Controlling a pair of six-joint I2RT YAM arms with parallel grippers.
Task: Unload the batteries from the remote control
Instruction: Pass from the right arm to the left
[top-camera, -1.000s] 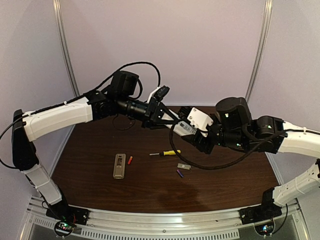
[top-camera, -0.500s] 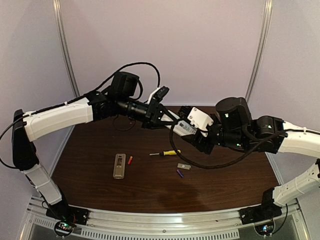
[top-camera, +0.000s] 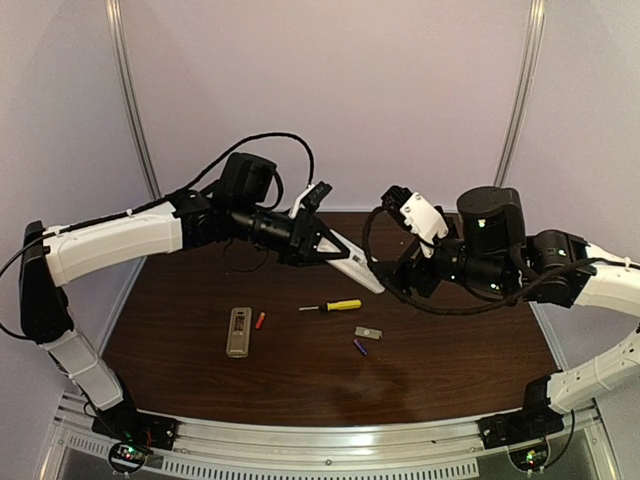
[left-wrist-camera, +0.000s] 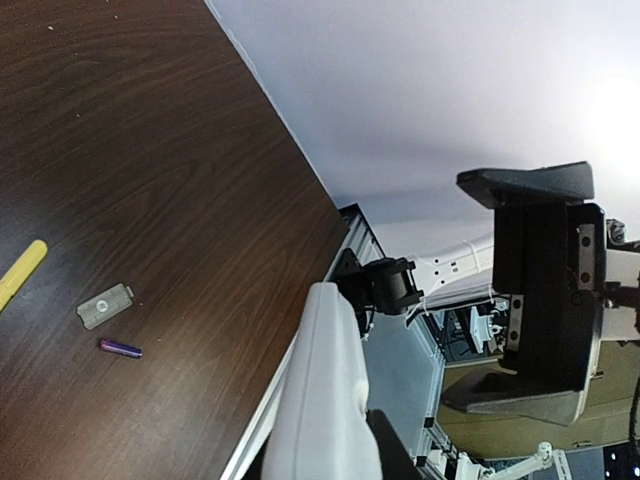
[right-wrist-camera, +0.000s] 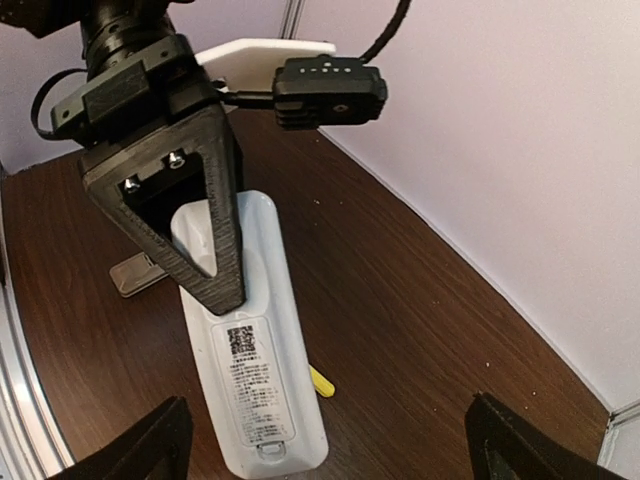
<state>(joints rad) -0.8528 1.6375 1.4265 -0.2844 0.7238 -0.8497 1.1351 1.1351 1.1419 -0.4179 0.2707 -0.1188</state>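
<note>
Two robot arms reach over a dark wooden table (top-camera: 440, 370), meeting above its far half. The left gripper (top-camera: 330, 248) is pinching a white remote (right-wrist-camera: 255, 380) near one end, with one black triangular finger (right-wrist-camera: 195, 215) pressed flat on its back. The other finger is hidden behind it. The remote sticks out towards the right arm, tilted down, with a printed label on the side that faces the right wrist camera. It cannot be made out whether any batteries sit inside it.

The right gripper (top-camera: 390, 278) faces the free end of the white remote with its fingers spread wide and nothing between them. It is near the remote but apart from it.

Two batteries lie loose on the table. A red battery (top-camera: 260, 320) rests just beside the right edge of a grey remote (top-camera: 238, 331), which lies flat left of centre. A purple battery (left-wrist-camera: 120, 348) lies well to the right of it, just beside a small grey cover plate (left-wrist-camera: 105, 305) — the two are close but not touching. A screwdriver (top-camera: 335, 306) with a yellow handle lies between the two groups, a little farther back.
</note>
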